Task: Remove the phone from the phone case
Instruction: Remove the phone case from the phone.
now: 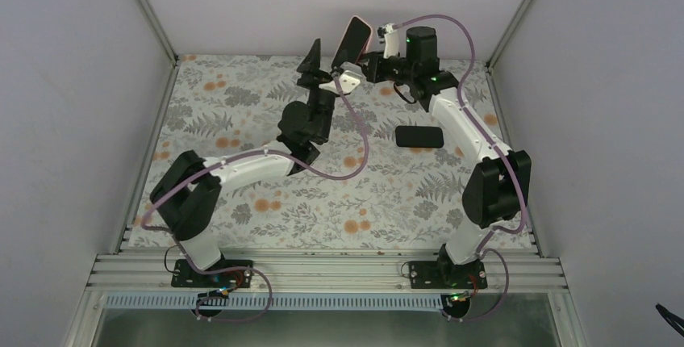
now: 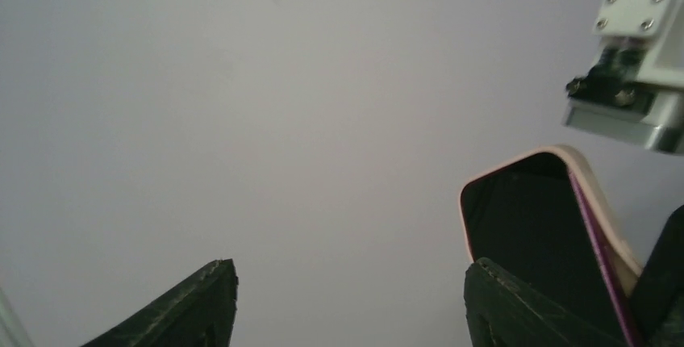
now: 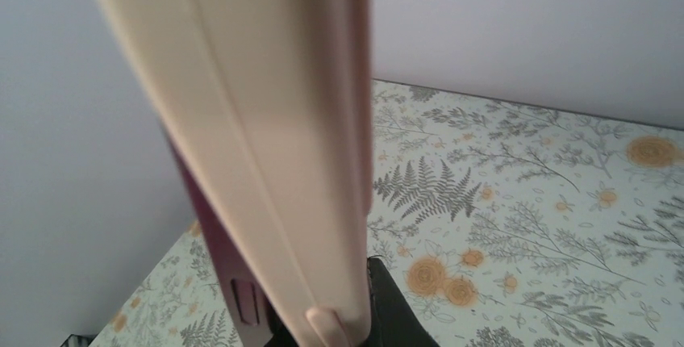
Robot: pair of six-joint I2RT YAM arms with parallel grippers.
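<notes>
Right gripper [image 1: 367, 60] clamps phone case [image 1: 354, 35] aloft, left gripper [image 1: 330, 52] spread alongside, black slab [image 1: 419, 136] below

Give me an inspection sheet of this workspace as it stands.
Surface: floral-print table cover, flat.
Job's things: pale pink phone case held aloft; dark phone seemingly inside.
Clutter: black rectangular slab lying on the cover.
Pincers: right pincer shut on the case; left pincer open beside it.
Cables: purple cables looping along both arms.
Surroundings: plain grey walls; metal frame rails around the table.
</notes>
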